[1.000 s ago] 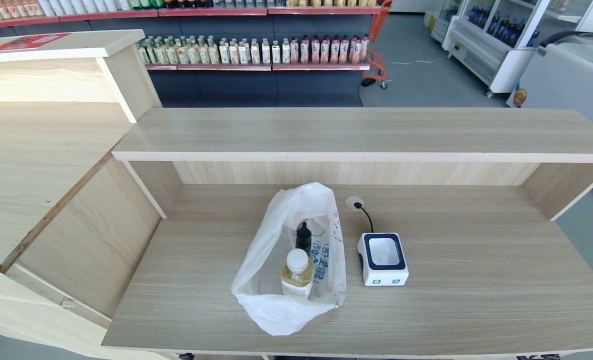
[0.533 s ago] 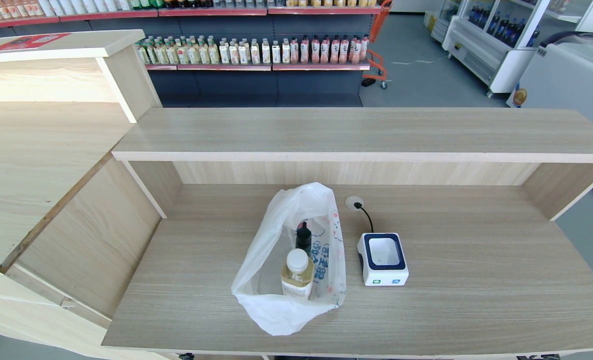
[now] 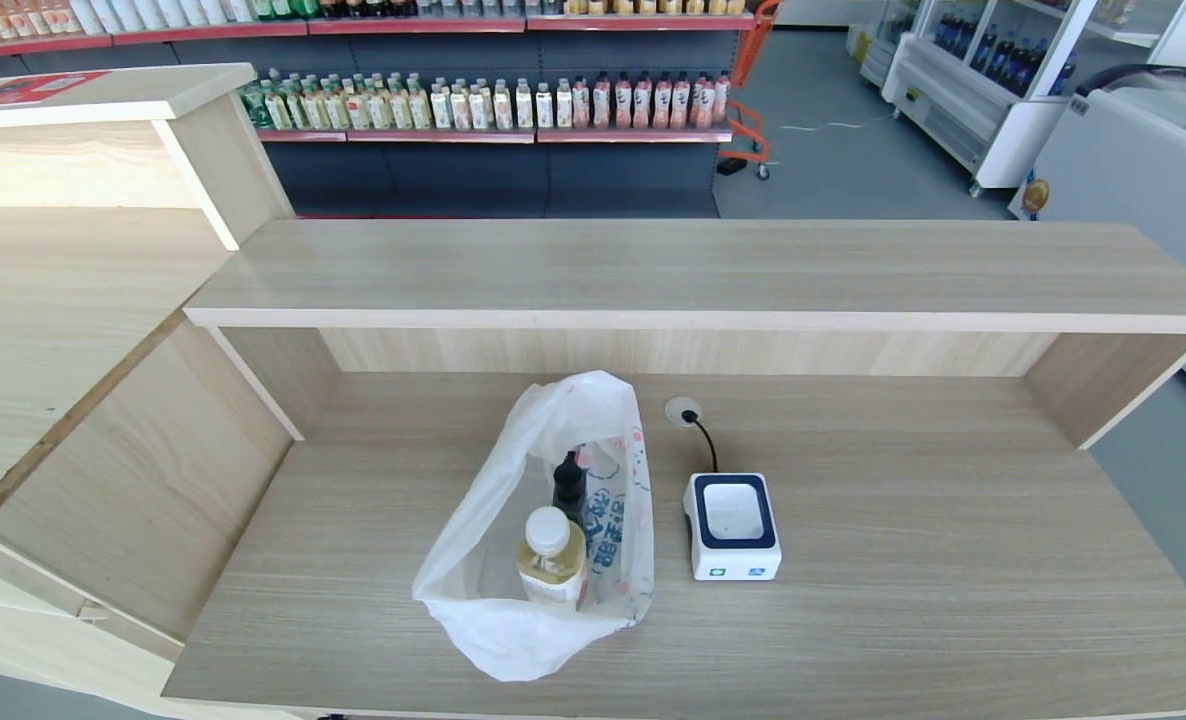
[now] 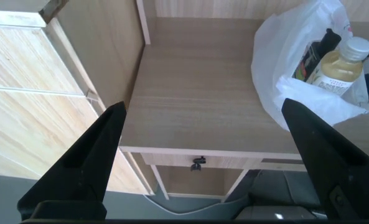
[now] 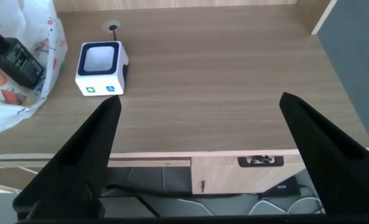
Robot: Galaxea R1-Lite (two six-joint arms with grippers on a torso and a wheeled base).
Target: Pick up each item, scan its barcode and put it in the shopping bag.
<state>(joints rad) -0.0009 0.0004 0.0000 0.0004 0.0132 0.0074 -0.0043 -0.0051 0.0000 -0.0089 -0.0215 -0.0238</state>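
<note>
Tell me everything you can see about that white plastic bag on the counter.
The bag is thin, white, half see-through plastic with blue and red print on one side. It stands crumpled and slumped on the wooden counter, its mouth gaping upward. Two items stand inside and press against its walls: a yellowish bottle with a white cap, and a dark bottle behind it. The bag sits left of the scanner, with a gap between them.

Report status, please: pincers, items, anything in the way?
Left pincer open, empty. Right pincer open, empty. Pale bottle and dark bottle upright in bag. Scanner beside bag, apart.
</note>
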